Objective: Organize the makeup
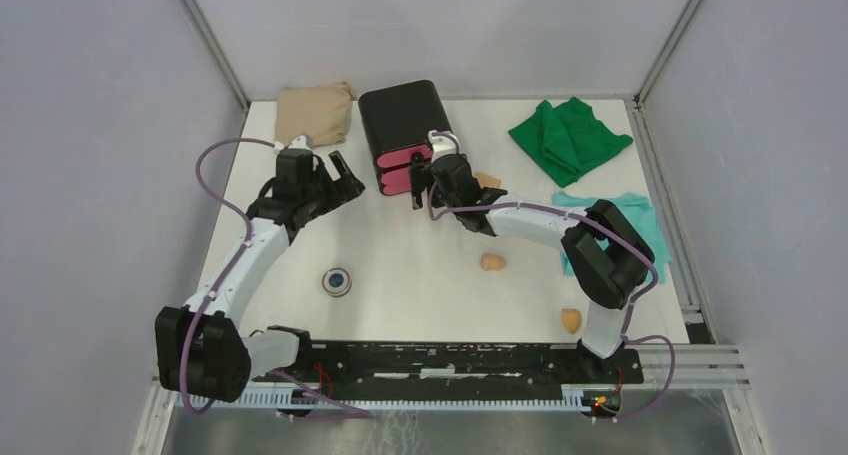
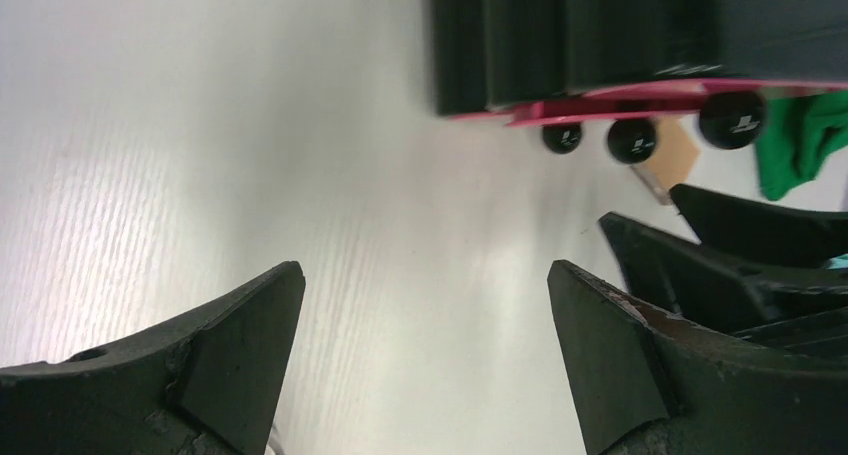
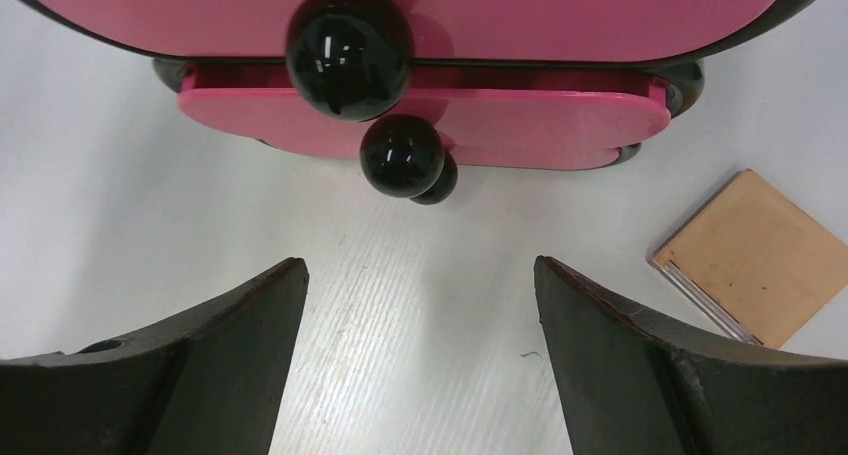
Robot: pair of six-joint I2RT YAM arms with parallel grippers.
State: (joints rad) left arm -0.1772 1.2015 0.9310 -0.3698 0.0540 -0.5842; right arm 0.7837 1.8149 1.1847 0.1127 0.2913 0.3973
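The round silvery compact with a dark-blue centre lies at front left. Two tan egg-shaped sponges lie at front right. The tan square pad lies right of the black box with pink drawers, and also shows in the left wrist view. My right gripper is open and empty, facing the drawers' black knobs; one drawer is slightly out. My left gripper is open and empty, left of the box. The pink round piece and black jar are out of view.
A beige cloth lies at the back left and a green cloth at the back right. A teal cloth lies partly under the right arm. Grey walls and metal posts enclose the table.
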